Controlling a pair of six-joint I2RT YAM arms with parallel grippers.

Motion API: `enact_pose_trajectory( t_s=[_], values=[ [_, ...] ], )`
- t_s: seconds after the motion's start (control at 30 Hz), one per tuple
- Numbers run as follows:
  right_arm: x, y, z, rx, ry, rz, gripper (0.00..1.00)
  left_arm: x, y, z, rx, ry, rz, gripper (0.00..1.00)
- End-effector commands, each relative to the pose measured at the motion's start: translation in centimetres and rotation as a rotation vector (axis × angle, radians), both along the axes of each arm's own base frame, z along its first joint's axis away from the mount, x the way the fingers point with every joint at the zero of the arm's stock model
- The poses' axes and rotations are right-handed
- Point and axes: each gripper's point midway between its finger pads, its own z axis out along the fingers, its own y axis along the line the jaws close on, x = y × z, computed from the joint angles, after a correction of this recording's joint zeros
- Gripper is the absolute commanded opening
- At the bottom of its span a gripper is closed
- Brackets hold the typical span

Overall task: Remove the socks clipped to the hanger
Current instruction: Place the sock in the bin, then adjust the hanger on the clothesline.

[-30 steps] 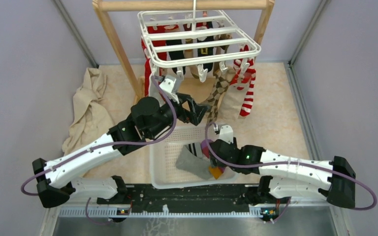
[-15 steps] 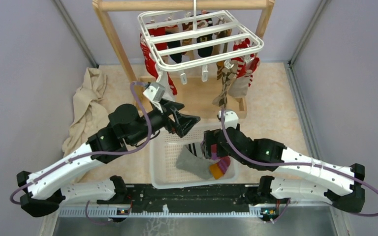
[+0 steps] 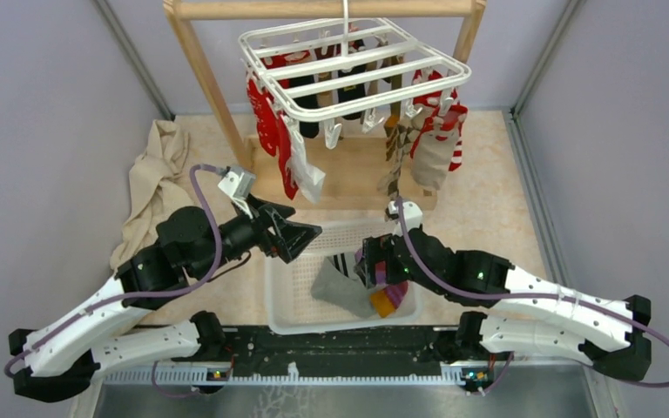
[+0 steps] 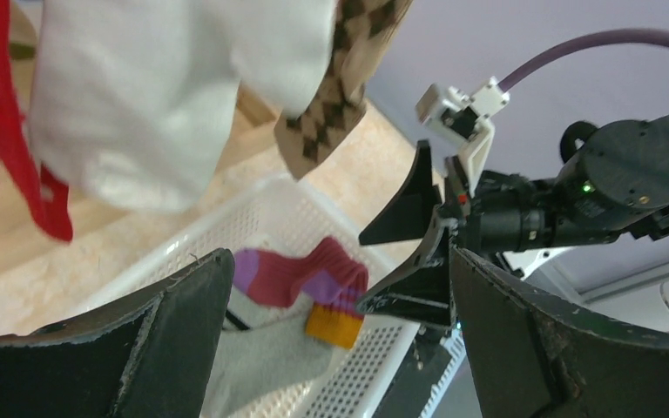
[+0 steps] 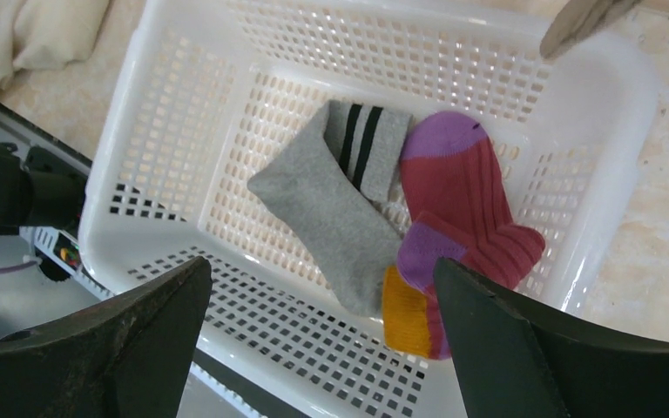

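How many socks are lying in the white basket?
2: a grey sock on the left, a red-and-purple sock touching its right side; another could hide beneath them.

Hanger (image 3: 353, 65): white plastic. 
Clipped on it: red sock (image 3: 264, 119); white sock (image 4: 165, 96); argyle sock (image 4: 331, 96), brown and cream diamonds; striped sock (image 3: 459, 148), red and white; tan sock (image 3: 435, 161). 
Basket (image 5: 183, 104): white mesh. 
Inside: grey sock (image 5: 335, 209) with black cuff bands; crimson sock (image 5: 470, 209), ribbed, purple toe and heel, orange cuff. 
Cloth (image 3: 152, 187), far left: beige. 
Frame (image 3: 202, 78): pale wood.
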Motion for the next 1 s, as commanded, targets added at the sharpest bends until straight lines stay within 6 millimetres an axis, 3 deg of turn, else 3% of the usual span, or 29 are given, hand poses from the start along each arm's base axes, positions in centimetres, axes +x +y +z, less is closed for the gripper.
enact_pose_trajectory(
  t_s=[0.0,0.2,0.57,0.73,0.97],
  values=[
    [-0.7,0.3,-0.5,0.049,0.001,0.033,0.98,-0.1,0.5,-3.5,0.046,0.1,0.036,0.99],
    [-1.0,1.0,-1.4,0.001,0.003,0.09,0.99,0.2,0.1,-5.4,0.045,0.149,0.055,0.99],
    [-0.8,3.9,-0.8,0.006,-0.019,0.184,0.99,1.0,-0.9,-5.4,0.114,0.168,0.064,0.99],
    [-0.9,5.4,-2.3,0.006,0.007,0.21,0.98,1.0,-0.2,-5.6,0.152,0.169,0.082,0.99],
    [-0.4,7.1,-3.2,-0.011,0.025,0.213,0.98,0.5,0.2,-8.6,0.173,0.203,0.077,0.99]
  ],
)
